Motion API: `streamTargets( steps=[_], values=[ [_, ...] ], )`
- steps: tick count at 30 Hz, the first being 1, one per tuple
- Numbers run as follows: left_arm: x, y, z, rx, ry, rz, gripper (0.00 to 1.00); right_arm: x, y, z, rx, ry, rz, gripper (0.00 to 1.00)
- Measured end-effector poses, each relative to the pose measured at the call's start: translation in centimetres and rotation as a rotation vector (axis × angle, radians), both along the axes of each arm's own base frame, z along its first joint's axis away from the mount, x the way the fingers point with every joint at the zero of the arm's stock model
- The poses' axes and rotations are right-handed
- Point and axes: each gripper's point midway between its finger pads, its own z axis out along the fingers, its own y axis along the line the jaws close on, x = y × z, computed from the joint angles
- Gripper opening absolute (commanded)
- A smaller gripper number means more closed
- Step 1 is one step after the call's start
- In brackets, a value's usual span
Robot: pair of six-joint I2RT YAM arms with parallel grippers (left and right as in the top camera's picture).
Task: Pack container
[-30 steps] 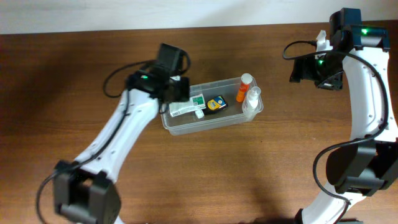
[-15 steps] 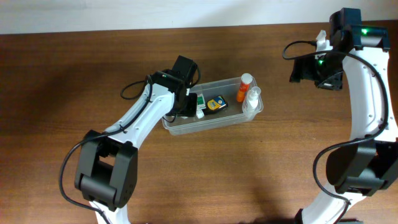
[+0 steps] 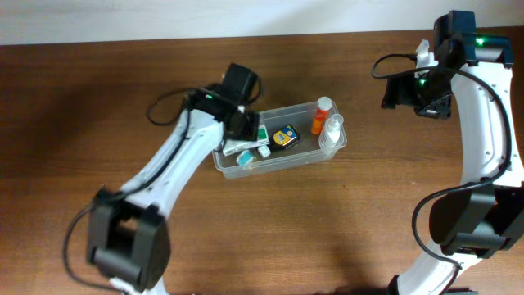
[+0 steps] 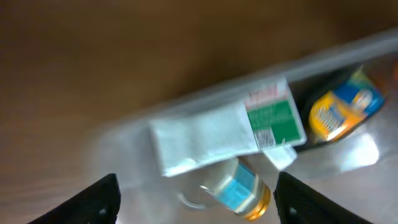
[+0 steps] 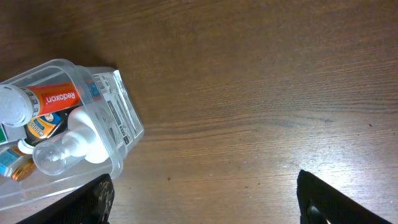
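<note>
Soft, even light, faint shadows; heavy motion blur in the left wrist view, right wrist view sharp.

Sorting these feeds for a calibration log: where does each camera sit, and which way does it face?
Overhead: above the table, looking straight down on the container; left arm and right arm show.
Left wrist: over the container's end, looking down at a white-green box; left gripper shows.
Right wrist: beyond the container's other end, facing the table; right gripper shows.
Shared: all three see the container.
</note>
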Motion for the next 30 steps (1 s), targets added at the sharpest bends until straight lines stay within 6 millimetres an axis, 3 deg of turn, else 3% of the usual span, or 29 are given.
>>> streamTargets(
  steps=[3,5,6,8,11,12,18,23,30],
  values=[
    [1.1,2.3,5.0,-0.013,-0.130,0.058,0.85,0.2,0.3,0.0,-0.004,-0.008,0.022,0.86],
    [1.7,5.2,8.0,-0.019,-0.205,0.122,0.87,0.6,0.9,0.1,-0.007,-0.023,0.045,0.87],
    [2.0,6.9,9.2,-0.021,-0.232,0.164,0.97,0.9,1.4,0.2,-0.010,-0.035,0.063,0.89],
    [2.3,9.9,10.3,-0.011,-0.262,0.228,0.99,1.4,2.5,0.3,-0.015,-0.056,0.100,0.91],
    [2.8,14.0,10.5,-0.002,-0.267,0.322,0.99,2.2,4.5,0.5,-0.025,-0.092,0.159,1.00],
    [2.9,15.0,10.3,-0.002,-0.263,0.345,0.99,2.5,5.0,0.6,-0.032,-0.104,0.174,0.99],
    [2.9,19.3,10.0,-0.017,-0.253,0.439,0.99,3.8,6.5,1.0,-0.048,-0.164,0.216,0.98],
    [2.8,20.8,10.0,-0.018,-0.252,0.468,0.99,3.2,6.2,0.8,-0.064,-0.139,0.242,0.98],
    [1.4,20.7,8.9,-0.028,-0.176,0.460,0.99,2.2,5.8,0.8,-0.083,-0.106,0.234,0.98]
  ],
)
